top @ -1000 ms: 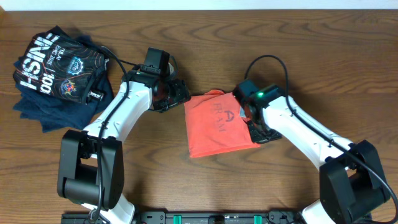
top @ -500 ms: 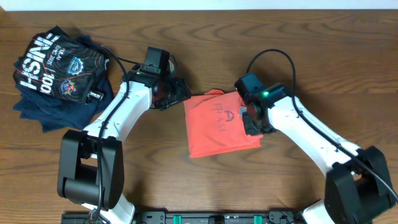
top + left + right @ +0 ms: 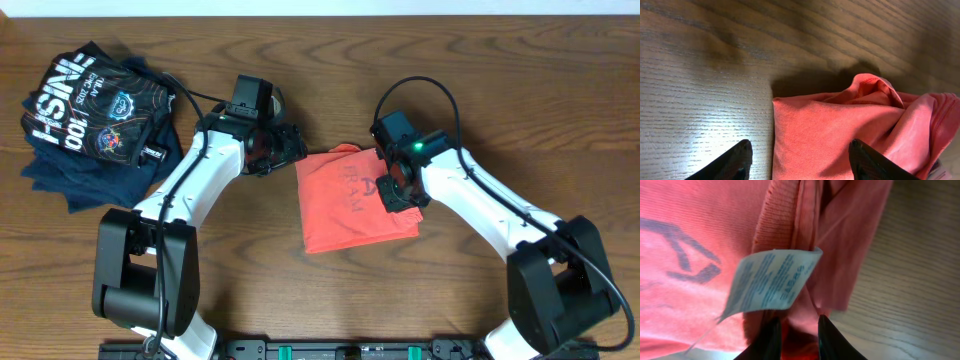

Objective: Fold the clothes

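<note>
So, the right jaws (image 3: 799, 337) are slightly open over a bunched fold at the right edge of the T-shirt (image 3: 345, 215), white tag (image 3: 772, 280) flopping just above them. Neither arm has cloth in hand yet. The left jaws (image 3: 802, 162) are spread and empty, just off the shirt's far-left corner, which points into the gap. The shirt is a squarish folded bundle on the surface (image 3: 330, 60), with the dark garments (image 3: 95, 110) well to its left. My guess is the next fold goes right-to-left across it.
</note>
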